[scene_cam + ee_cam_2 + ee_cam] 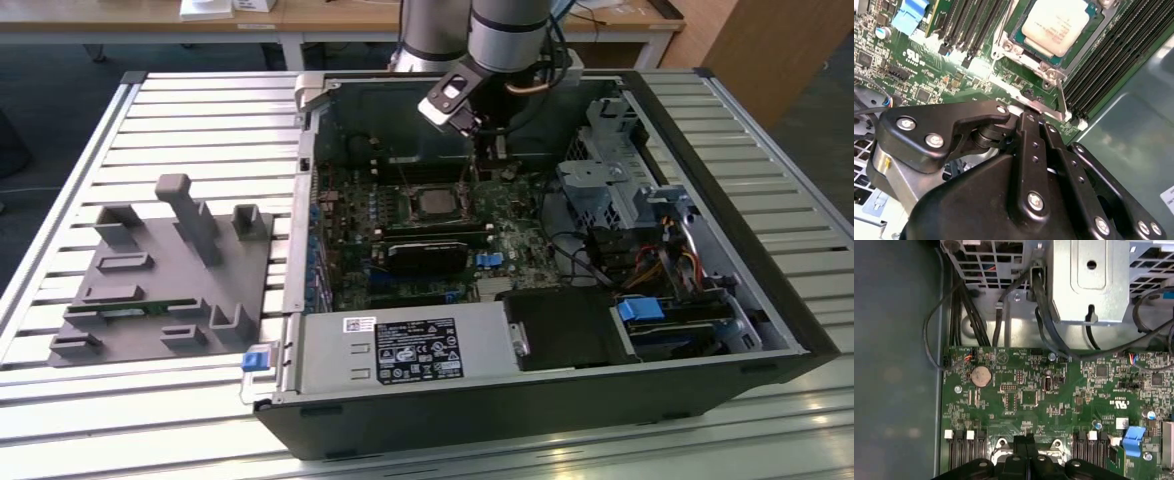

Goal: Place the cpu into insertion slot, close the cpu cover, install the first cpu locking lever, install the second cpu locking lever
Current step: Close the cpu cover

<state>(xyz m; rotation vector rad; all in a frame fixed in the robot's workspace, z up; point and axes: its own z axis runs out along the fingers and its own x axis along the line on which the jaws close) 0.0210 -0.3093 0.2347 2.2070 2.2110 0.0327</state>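
Silver-grey metal, flat and square: cpu, its face carrying fine dark print, seated in the slot on the green board. Cover, a thin bright steel frame with a square window, stands open beside the cpu. Lever, a slim steel rod with a bent end, runs between the cover and the long black memory slots. Pincer, matt black with bolted links, has its fingers closed together. Its tip sits at the lever's bent end; whether it pinches that end cannot be told. Round silver coin cell and blue plastic connector sit on the board. Black steel case, bearing a printed white-and-black label, lies open on the slatted metal bench beside a grey moulded fixture.
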